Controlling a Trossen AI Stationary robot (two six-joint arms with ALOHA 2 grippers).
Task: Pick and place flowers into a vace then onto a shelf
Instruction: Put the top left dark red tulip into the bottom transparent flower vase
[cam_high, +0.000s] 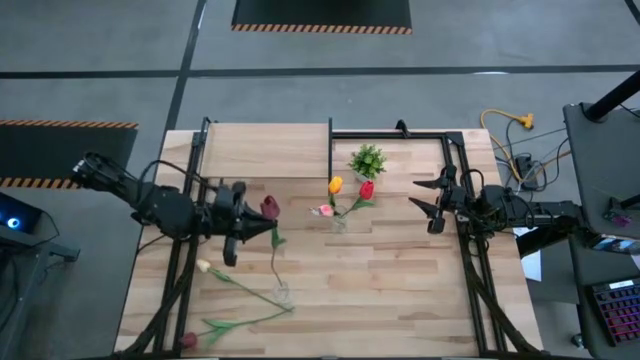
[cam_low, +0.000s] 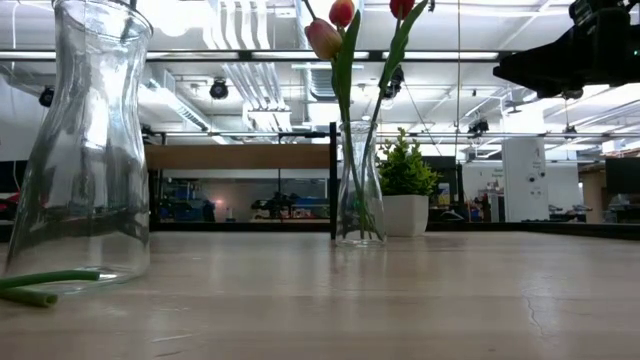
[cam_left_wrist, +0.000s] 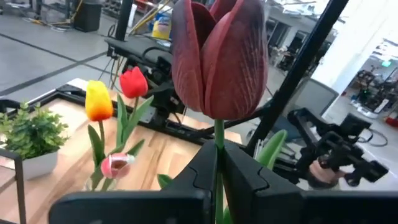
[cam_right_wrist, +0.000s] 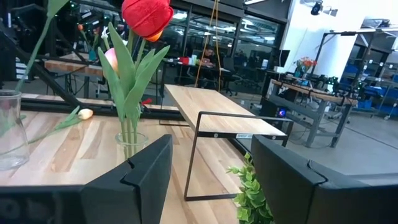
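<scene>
My left gripper (cam_high: 250, 222) is above the table's left middle, shut on a dark red tulip (cam_high: 270, 207). The tulip's stem runs toward the near edge, to an empty glass vase (cam_high: 283, 294) (cam_low: 85, 140); I cannot tell whether its end is inside. A second glass vase (cam_high: 338, 222) (cam_low: 360, 195) at mid-table holds orange-yellow, red and pink tulips. A cream tulip (cam_high: 203, 266) and another dark red one (cam_high: 188, 340) lie flat at the near left. The shelf (cam_high: 265, 150) stands at the far left. My right gripper (cam_high: 430, 205) (cam_right_wrist: 211, 180) waits open at the right. My left gripper pinches the dark red tulip's stem just under the head (cam_left_wrist: 219, 146) between its two fingers (cam_left_wrist: 199, 177). The fingers come level from the table's left and lie across the stem. The tulip is lifted clear of the table, head (cam_left_wrist: 217, 56) above the fingers, stem hanging below.
A small potted plant (cam_high: 368, 160) (cam_low: 405, 190) stands just beyond the filled vase, beside the shelf's right edge. Stems of the lying tulips (cam_low: 40, 285) run past the near vase's foot. Bare wood lies between the filled vase and my right gripper.
</scene>
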